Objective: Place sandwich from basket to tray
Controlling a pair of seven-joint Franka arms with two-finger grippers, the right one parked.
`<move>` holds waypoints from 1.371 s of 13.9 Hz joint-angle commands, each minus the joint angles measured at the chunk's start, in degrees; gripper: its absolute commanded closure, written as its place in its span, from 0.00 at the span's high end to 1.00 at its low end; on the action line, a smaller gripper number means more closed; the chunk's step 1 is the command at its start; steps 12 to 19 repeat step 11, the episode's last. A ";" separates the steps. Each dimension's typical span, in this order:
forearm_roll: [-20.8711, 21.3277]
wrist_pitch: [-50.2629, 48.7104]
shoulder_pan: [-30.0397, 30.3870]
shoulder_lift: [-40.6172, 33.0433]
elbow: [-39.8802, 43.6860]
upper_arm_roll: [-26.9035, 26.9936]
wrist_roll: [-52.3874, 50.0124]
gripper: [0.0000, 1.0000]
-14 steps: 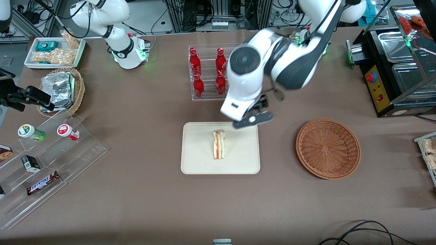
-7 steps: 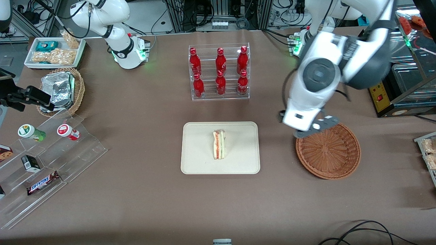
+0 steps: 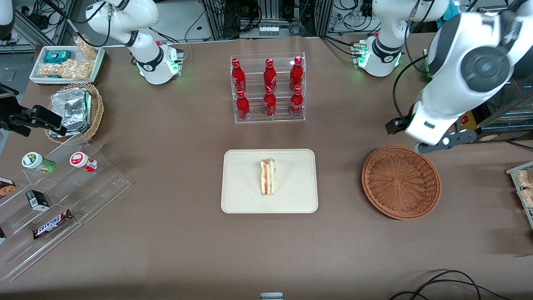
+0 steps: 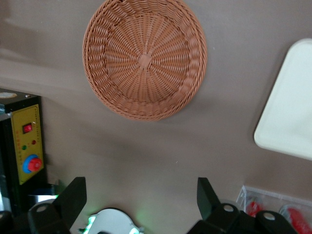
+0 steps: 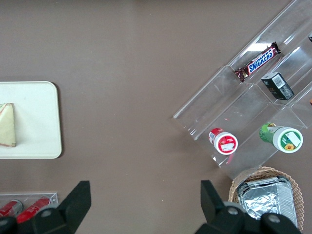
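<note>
**A:** Sweeping the front view from its first edge, what do we count on the brown counter?

**B:** We count one white snack tray, one light tan woven basket holding foil packets, and one clear stepped acrylic display rack. On that rack we see two round-lidded cups, one green and one red, one small dark box and one Snickers bar.

**A:** And toward the middle?

**B:** One clear acrylic bottle rack with six red bottles in it, three nearer the front camera and three farther. Nearer the camera than that rack lies one large flat cream-beige rectangular tray, and on it we see the single triangular wedge of white-bread sandwich with orange-red and green layers, resting about mid-tray.

**A:** Then the basket?

**B:** One round shallow reddish-brown wicker basket, toward the working arm's end of the counter, well apart from the tray. We see nothing inside it in either the front or the left wrist view.

**A:** Where is the pincer?

**B:** The left arm's pincer hangs above the counter just beside the basket's rim, farther from the front camera than the basket. In the wrist view we see its two dark fingers spread wide, with nothing between them. One black control box with a yellow panel sits near it.
</note>
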 commanded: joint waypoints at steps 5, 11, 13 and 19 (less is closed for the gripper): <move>-4.78 -0.64 6.36 -4.64 0.96 1.76 21.19 1.00; -7.60 1.30 6.62 -4.82 2.91 6.35 22.52 1.00; -7.60 1.30 6.62 -4.82 2.91 6.35 22.52 1.00; -7.60 1.30 6.62 -4.82 2.91 6.35 22.52 1.00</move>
